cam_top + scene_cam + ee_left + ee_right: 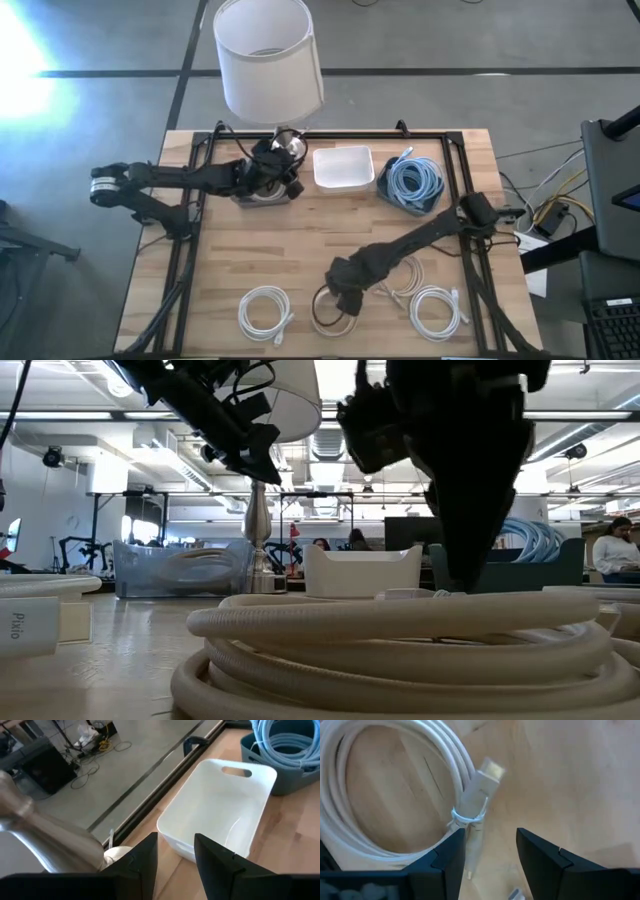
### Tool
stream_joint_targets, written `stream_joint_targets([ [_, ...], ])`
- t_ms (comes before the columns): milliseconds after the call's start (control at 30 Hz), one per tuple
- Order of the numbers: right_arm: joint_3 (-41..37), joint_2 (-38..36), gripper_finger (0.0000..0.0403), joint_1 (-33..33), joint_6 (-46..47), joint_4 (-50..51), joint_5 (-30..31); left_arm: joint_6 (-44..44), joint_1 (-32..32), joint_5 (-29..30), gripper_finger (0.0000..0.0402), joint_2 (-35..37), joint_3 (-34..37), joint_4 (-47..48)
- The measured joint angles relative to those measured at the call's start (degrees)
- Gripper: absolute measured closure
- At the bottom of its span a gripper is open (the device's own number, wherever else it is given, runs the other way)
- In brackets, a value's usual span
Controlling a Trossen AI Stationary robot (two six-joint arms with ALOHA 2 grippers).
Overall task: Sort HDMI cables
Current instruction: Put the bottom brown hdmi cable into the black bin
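Observation:
My right gripper (346, 298) (490, 837) hangs open, pointing down, just over a beige HDMI cable coil (335, 312) (395, 795) at the table's near edge. Its fingers straddle the tied spot by the coil's plug (482, 782). I see no touch. Two white coils (265, 310) (437, 310) lie flat on either side of it, and another coil (400, 275) lies behind. Light blue coils (412, 180) fill a blue bin. My left gripper (288, 175) (175, 842) waits open and holds nothing. It is raised beside the lamp base, facing the white bin (220, 805).
A lamp with a large white shade (268, 60) stands at the table's far edge, its metal base (45, 835) close to my left gripper. A clear bin (180, 568) sits by that base. The white bin (343, 167) and blue bin (388, 190) stand to its right. A black frame (455, 160) borders the workspace.

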State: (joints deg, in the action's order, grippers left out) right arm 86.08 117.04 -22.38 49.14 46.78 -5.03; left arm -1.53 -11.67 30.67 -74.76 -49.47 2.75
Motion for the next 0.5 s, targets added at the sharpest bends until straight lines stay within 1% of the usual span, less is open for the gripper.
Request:
stream_joint_targets([
  [133,2.1,0.2,0.0232,0.3,-1.6,0.4,0.0,1.8,-0.1,0.0,0.0270,0.0,0.0,-3.0],
  [367,0.7,0.6,0.0232,0.4,-0.8,0.1,-1.6,4.8,-0.1,0.0,0.0270,0.0,-0.5,-6.0],
  [500,-0.1,2.7,0.0232,0.5,-0.7,-4.7,-5.0,4.9,-0.1,0.0,0.0270,0.0,-2.0,-6.1],
])
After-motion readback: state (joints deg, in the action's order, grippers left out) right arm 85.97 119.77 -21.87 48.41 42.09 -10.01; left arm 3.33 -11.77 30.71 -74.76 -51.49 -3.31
